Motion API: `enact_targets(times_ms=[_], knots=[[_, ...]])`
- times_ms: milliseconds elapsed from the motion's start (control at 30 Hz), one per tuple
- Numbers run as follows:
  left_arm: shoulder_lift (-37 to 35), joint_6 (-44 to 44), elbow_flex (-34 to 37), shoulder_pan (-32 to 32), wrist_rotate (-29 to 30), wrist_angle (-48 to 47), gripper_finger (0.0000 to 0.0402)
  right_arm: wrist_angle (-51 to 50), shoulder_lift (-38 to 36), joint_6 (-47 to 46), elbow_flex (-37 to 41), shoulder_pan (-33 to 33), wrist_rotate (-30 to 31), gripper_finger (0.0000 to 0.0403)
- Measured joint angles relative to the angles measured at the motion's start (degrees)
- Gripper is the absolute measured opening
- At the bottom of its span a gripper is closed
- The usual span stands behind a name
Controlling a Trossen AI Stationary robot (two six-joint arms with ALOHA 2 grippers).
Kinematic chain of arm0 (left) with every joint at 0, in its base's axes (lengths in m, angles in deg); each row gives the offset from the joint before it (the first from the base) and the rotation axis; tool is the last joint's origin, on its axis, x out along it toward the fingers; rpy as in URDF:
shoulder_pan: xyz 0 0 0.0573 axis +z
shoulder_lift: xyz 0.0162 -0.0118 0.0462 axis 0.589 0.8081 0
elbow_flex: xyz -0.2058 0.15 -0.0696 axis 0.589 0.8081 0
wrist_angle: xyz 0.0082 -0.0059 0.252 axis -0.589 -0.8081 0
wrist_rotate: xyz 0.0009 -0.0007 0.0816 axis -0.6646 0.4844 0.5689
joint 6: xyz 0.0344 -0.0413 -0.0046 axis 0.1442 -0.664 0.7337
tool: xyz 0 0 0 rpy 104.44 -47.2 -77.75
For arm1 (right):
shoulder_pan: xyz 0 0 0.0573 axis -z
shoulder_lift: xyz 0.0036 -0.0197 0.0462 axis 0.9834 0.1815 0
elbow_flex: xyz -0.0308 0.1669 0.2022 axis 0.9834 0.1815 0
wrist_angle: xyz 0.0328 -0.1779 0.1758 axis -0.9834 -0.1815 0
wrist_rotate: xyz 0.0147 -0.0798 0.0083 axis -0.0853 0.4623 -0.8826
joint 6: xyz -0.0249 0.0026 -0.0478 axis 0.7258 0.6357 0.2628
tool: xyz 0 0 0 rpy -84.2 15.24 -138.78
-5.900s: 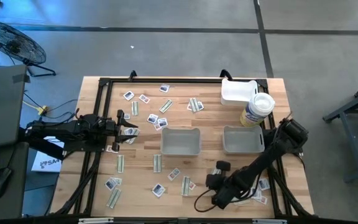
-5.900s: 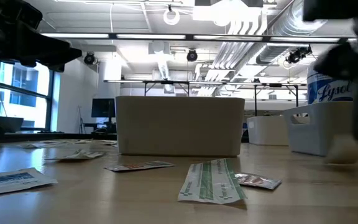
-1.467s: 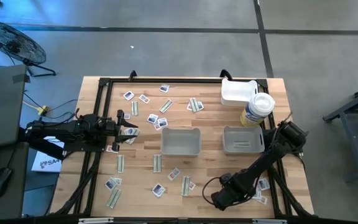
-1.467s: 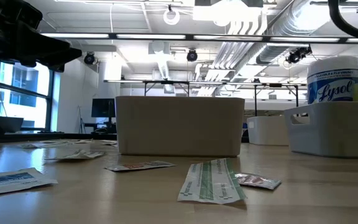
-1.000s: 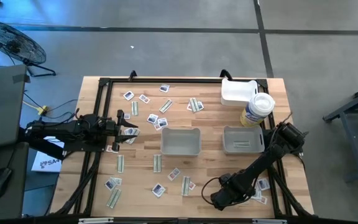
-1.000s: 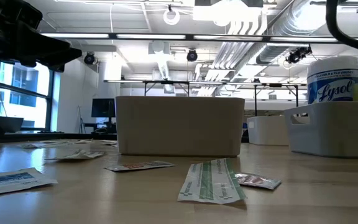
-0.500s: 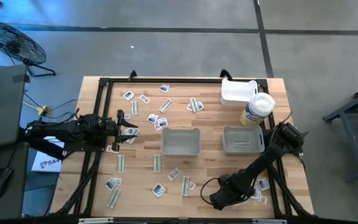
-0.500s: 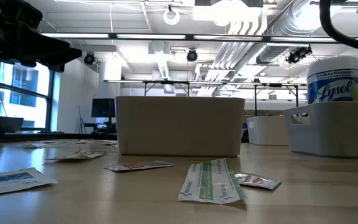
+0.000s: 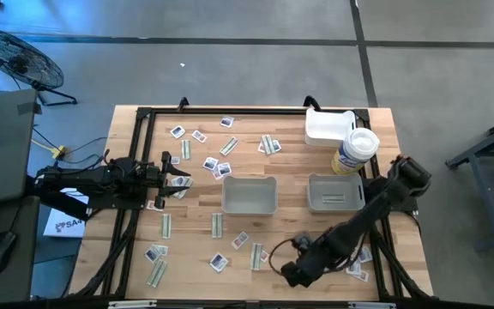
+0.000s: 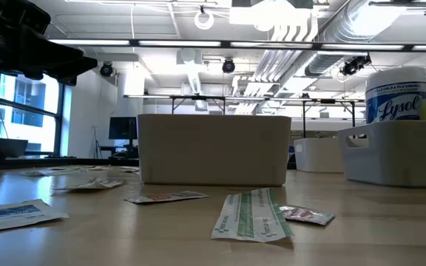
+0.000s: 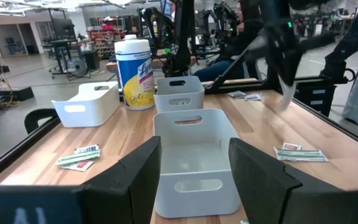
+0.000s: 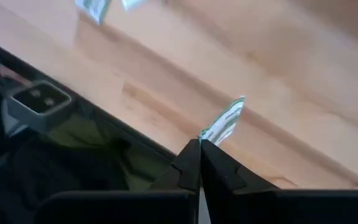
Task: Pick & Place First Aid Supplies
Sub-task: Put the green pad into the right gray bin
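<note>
The first aid supplies, small white packets [image 9: 221, 168] and pale green strips [image 9: 217, 225], lie flat all over the wooden table. My right gripper [image 9: 291, 273] hangs above the table's near edge, right of the middle, shut on one green-and-white strip [image 12: 224, 120]. In the left wrist view that strip [image 11: 286, 94] dangles below my right arm as a blur. At the table's left edge my left gripper [image 11: 194, 168] points level at the nearer grey tray [image 11: 194, 155], open and with nothing in it. My right gripper pinches one end of the strip [image 12: 206, 135] between its two fingertips [image 12: 191, 155]. The fingers come from above, slanting steeply down. The rest of the strip sticks out past the tips, lifted clear of the table.
Two grey trays [image 9: 250, 195] [image 9: 335, 191] stand side by side mid-table; the right one has something flat in it. A white tray [image 9: 326, 126] and a round-lidded bottle [image 9: 356, 150] stand at the far right. A black frame [image 9: 135, 206] runs along the table's edges.
My right gripper has risen from the table by the near edge and moved a little toward that edge, its wrist rolling as it went.
</note>
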Motion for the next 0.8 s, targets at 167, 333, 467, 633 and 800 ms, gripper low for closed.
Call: enact_targets(times_ms=[167,333,467,633,800], knots=[[0.01,-0.01,0.00,0.01,0.02,-0.01,0.0186,-13.86,-6.48,1.76,-1.79,2.68,7.18,0.0002],[0.00,0.01,0.00,0.01,0.00,0.00,0.0186,-27.89,-12.97,1.80,-1.80,6.74,12.31,0.0001],[-0.02,-0.01,0.00,-0.01,0.00,-0.01,0.0186,-37.59,-16.48,2.10,-1.59,11.34,14.03,0.0001],[0.00,0.00,0.00,-0.01,0.00,0.00,0.0186,-38.66,-19.09,7.35,3.29,18.81,12.54,0.0002],[0.01,-0.01,0.00,-0.01,0.00,0.01,0.0186,-36.44,-19.06,12.88,12.08,26.73,9.30,0.0002]])
